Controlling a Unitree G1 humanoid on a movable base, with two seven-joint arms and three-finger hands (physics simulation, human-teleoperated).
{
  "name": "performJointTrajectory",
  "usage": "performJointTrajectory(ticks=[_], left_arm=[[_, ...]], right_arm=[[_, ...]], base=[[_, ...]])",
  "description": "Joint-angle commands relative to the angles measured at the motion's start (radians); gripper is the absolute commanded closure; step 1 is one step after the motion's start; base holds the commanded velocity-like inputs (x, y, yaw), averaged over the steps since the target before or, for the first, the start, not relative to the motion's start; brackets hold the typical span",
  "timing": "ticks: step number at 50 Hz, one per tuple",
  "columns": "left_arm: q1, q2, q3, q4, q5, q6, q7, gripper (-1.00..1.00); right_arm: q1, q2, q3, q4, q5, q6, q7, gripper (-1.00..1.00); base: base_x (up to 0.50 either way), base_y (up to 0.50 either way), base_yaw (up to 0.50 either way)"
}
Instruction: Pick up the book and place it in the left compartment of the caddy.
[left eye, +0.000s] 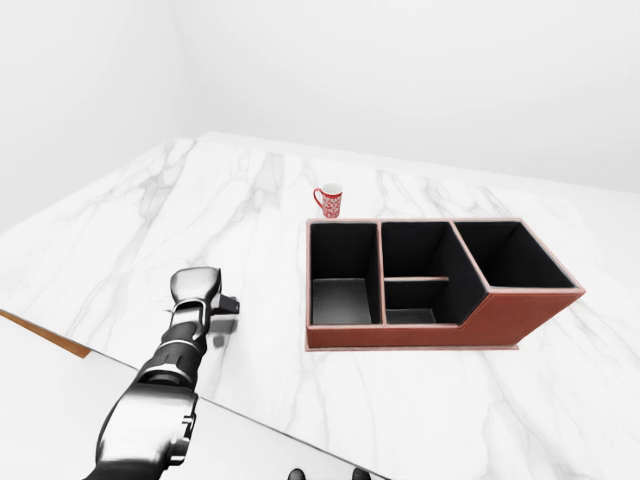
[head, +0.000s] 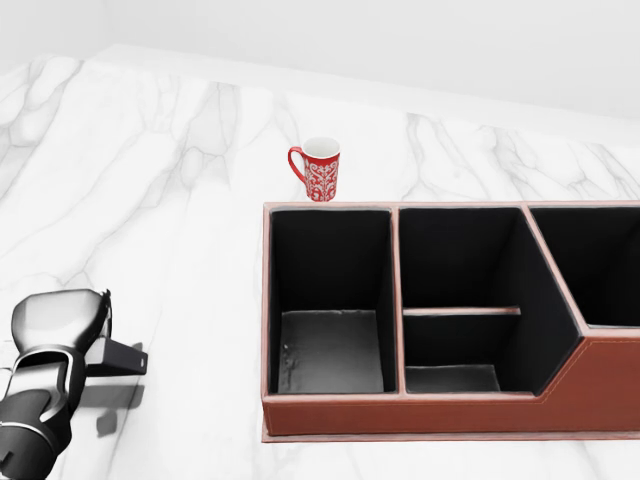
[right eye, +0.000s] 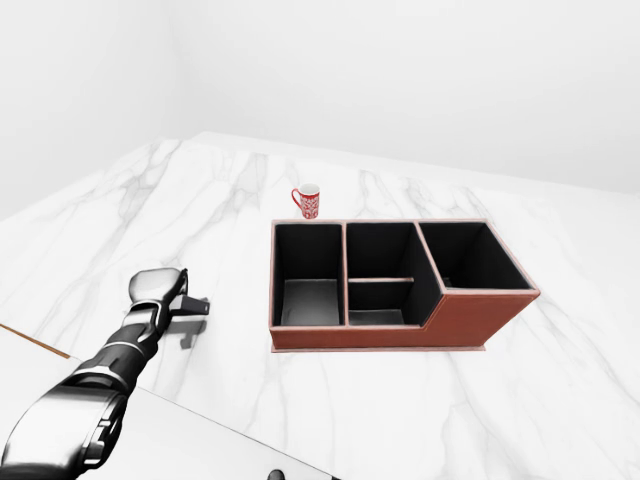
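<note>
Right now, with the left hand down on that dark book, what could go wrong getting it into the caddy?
1. The left hand covers most of the book; only a thin dark edge shows, so the grip can't be confirmed and the book may slip when lifted.
2. The caddy has tall walls; a low carry could catch the book on the rim of the left compartment.
3. The red mug stands just beyond that compartment and could be knocked by an overshoot.

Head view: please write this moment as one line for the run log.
left hand: over book, grip unclear | caddy: left compartment empty | mug: above caddy | right hand: not in view
</note>
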Motion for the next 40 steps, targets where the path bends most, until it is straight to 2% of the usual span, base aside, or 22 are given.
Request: performJointTrajectory(ticks=[1,6,12,23,27,34,40], left_arm=[[0.07,-0.001,0.02,-0.021,-0.024,0.0,0.158,1.0],[0.118,0.007,0.027,-0.128,-0.035,0.0,0.158,1.0],[0.238,0.01,0.069,-0.464,0.001,0.0,0.158,1.0],[0.414,-0.021,0.157,-0.919,0.103,0.0,-0.038,1.0],[0.483,-0.043,0.185,-1.13,0.146,0.0,-0.131,1.0],[0.523,-0.076,0.219,-1.335,0.205,0.0,-0.249,1.0],[0.557,-0.115,0.21,-1.473,0.263,0.0,-0.313,1.0]], right_arm=[[0.002,0.001,-0.004,-0.008,0.004,0.0,0.005,-1.0],[-0.001,0.004,0.001,0.001,-0.001,0.0,0.01,-1.0],[0.005,0.004,-0.006,-0.013,0.007,0.0,0.007,-1.0],[0.002,0.007,0.0,-0.006,-0.001,0.0,0.016,-1.0],[0.004,0.006,-0.007,-0.011,-0.002,0.0,0.015,-1.0],[0.003,0.006,-0.006,-0.012,-0.003,0.0,0.013,-1.0],[0.005,0.007,-0.007,-0.012,-0.003,0.0,0.014,-1.0]], base=[[0.0,0.0,0.0],[0.0,0.0,0.0],[0.0,0.0,0.0],[0.0,0.0,0.0],[0.0,0.0,0.0],[0.0,0.0,0.0],[0.0,0.0,0.0]])
